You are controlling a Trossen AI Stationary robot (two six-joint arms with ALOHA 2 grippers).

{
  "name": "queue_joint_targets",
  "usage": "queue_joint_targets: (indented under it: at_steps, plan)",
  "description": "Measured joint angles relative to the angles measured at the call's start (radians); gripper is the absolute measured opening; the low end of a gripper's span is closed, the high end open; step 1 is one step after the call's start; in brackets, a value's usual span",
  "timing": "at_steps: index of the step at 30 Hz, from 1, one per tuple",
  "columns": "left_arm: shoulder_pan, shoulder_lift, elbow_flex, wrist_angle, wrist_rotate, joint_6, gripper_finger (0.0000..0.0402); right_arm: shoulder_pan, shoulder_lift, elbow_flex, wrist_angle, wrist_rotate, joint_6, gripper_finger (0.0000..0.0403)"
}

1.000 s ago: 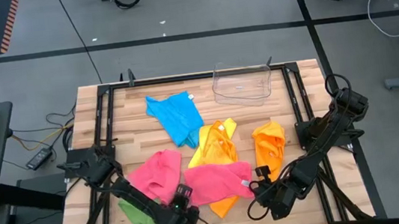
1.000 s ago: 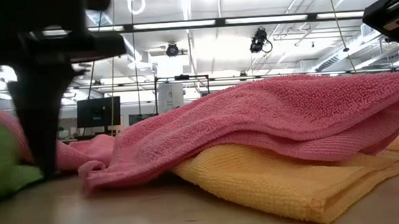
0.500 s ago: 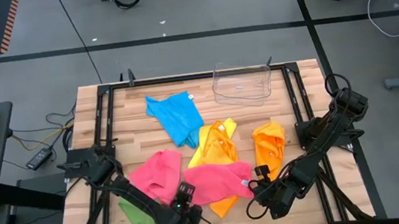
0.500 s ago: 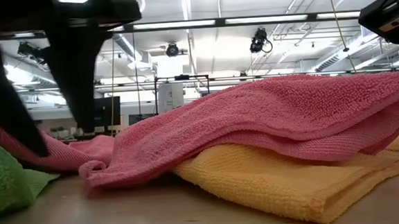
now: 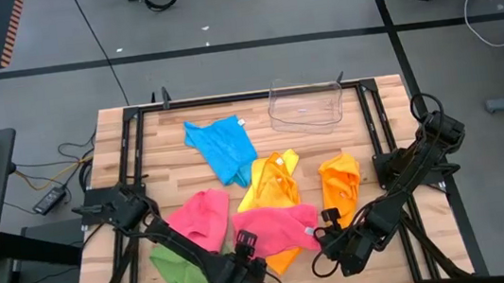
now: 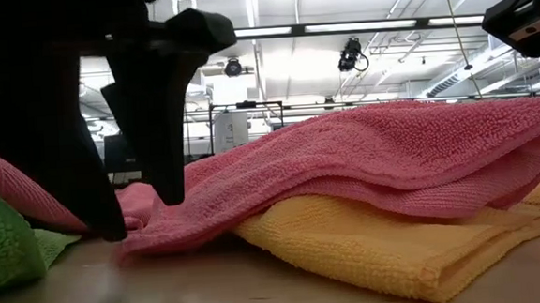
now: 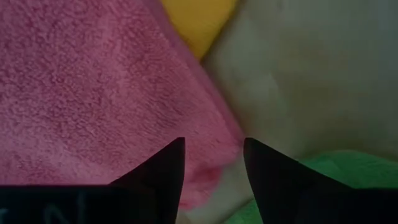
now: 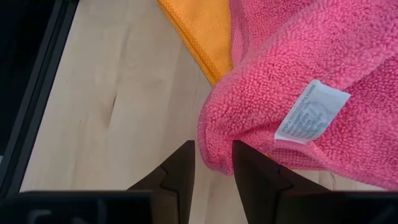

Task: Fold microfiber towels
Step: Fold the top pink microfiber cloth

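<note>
A pink towel (image 5: 276, 229) lies spread over a yellow towel (image 5: 276, 184) near the table's front edge. My left gripper (image 5: 247, 247) is open at the towel's near left corner (image 7: 217, 140). Its two fingers stand apart on either side of that corner's edge, pointing steeply down. My right gripper (image 5: 323, 234) is part open over the same towel's right corner, beside a white label (image 8: 311, 115). A green towel (image 5: 176, 269) lies just left of the left gripper. My left gripper (image 6: 138, 216) has one fingertip (image 6: 171, 197) down by the pink towel's top and the other (image 6: 114, 234) by the table in front of it; whether either touches, I cannot tell. My right gripper (image 8: 212, 158) hovers over the hemmed edge (image 8: 208, 155) of the pink towel's right corner with its two fingers apart. It comes slanting down from the table's right. The rest of the towel lies slack on the yellow towel.
Farther back lie a second pink towel (image 5: 199, 219), a blue towel (image 5: 222, 147) and an orange towel (image 5: 340, 181). A clear plastic bin (image 5: 305, 107) stands at the far edge. Black frame rails (image 5: 132, 174) run along both table sides.
My left gripper has moved toward the table's right edge, away from the green towel and up to the pink towel's near left corner. The towels lie as they did.
</note>
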Motion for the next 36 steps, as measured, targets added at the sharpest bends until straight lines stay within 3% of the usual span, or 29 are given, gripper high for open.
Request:
queue_joint_targets:
  at_steps: [23, 30, 36]
  plan:
    - [-0.008, 0.037, 0.003, 0.012, 0.011, 0.032, 0.0154, 0.000, 0.000, 0.001, 0.013, 0.019, -0.015, 0.0115]
    - [-0.008, 0.039, 0.003, 0.010, 0.015, 0.024, 0.0106, 0.000, 0.000, 0.001, 0.022, 0.019, -0.014, 0.0115]
    - [-0.007, 0.041, 0.002, 0.009, 0.017, 0.024, 0.0033, -0.001, 0.000, 0.001, 0.022, 0.019, -0.021, 0.0115]
